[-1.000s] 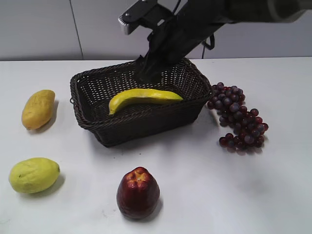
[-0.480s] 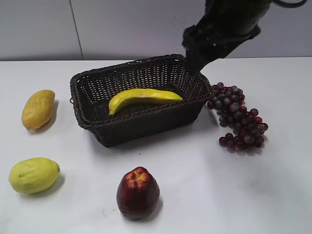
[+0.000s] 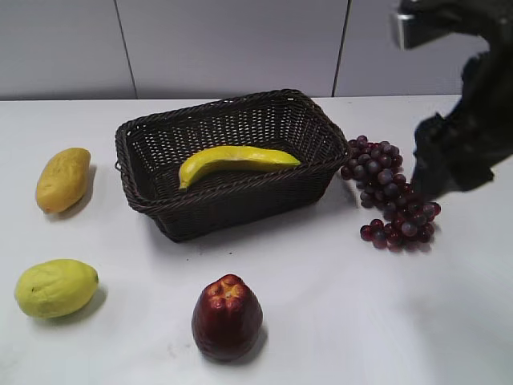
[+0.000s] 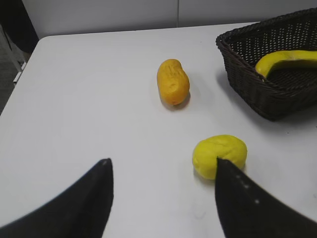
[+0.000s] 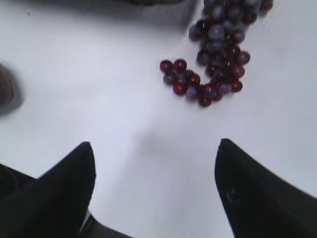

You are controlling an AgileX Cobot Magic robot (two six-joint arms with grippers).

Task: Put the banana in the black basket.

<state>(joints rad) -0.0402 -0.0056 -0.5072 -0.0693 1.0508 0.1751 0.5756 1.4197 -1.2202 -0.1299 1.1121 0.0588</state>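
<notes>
The banana (image 3: 232, 159) lies inside the black basket (image 3: 152, 204), lengthwise across its middle; both also show at the right edge of the left wrist view, the banana (image 4: 290, 59) in the basket (image 4: 257, 94). My right gripper (image 3: 449, 164) hangs at the far right, above the table beside the grapes; its jaws (image 5: 154, 148) are open and empty. My left gripper (image 4: 161, 166) is open and empty above bare table, out of the exterior view.
A bunch of red-purple grapes (image 3: 393, 192) lies right of the basket and shows in the right wrist view (image 5: 213, 59). A yellow-orange mango-like fruit (image 3: 62, 178), a yellow-green lemon-like fruit (image 3: 54, 287) and a dark red fruit (image 3: 227, 315) lie left and front.
My right arm has moved from over the basket's back rim to the far right, past the grapes. The banana stays lying in the basket.
</notes>
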